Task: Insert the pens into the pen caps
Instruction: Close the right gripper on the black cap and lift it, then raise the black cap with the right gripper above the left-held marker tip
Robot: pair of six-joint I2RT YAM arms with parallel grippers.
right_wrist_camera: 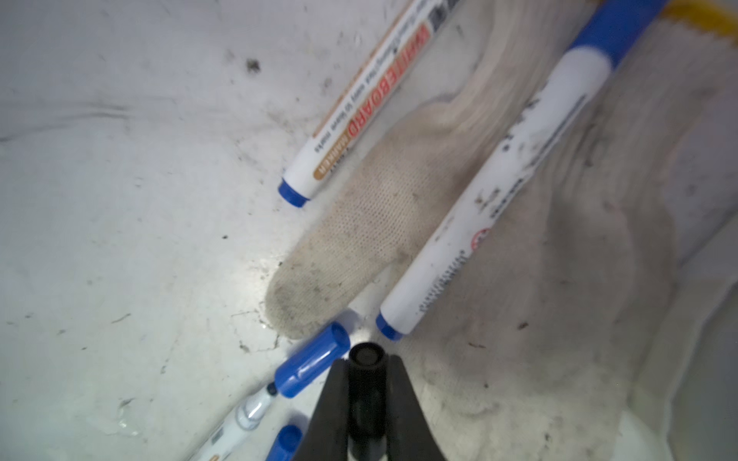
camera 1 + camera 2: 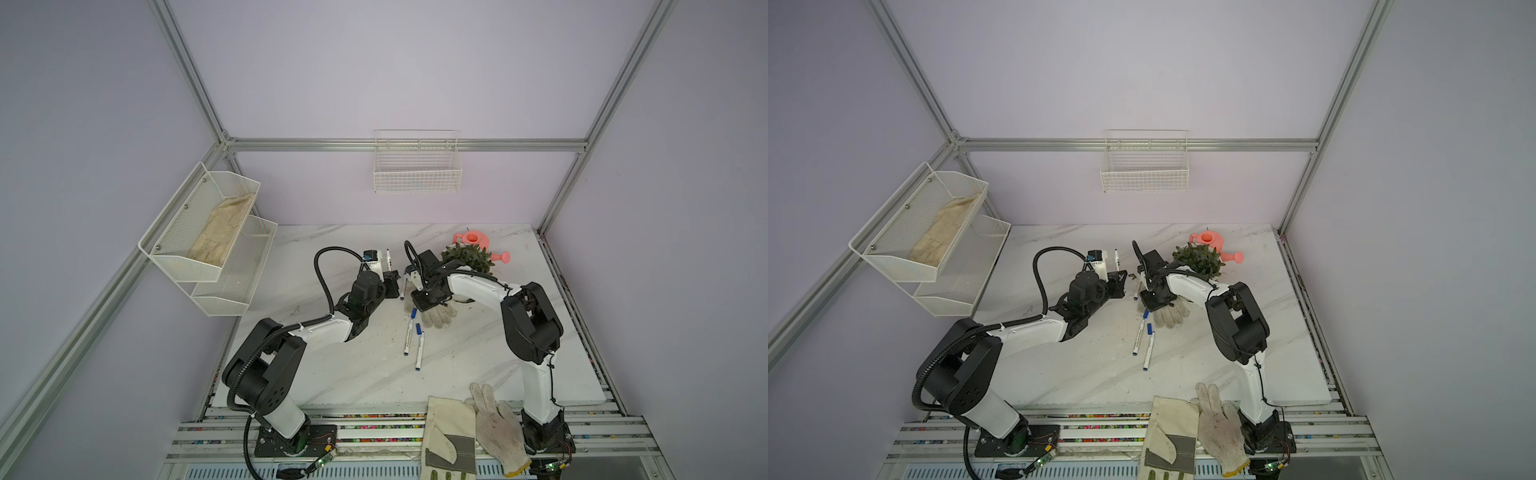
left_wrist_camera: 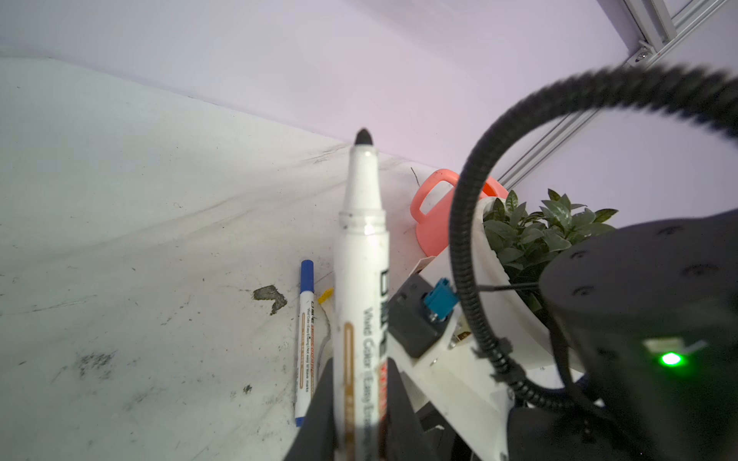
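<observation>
Five pens [image 2: 420, 351], five pen caps [image 1: 311, 371], four gloves [image 2: 498, 428], one plant [image 2: 467, 257], one watering can [image 2: 473, 238].

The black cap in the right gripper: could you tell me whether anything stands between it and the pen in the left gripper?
Nothing visible does: open air separates the right gripper, shut on the black cap, from the uncapped pen in the left gripper.

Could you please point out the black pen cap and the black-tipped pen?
black pen cap [image 1: 366, 399]: right wrist view, on its side wall.
black-tipped pen [image 3: 361, 279]: left wrist view, on its white barrel.
</observation>
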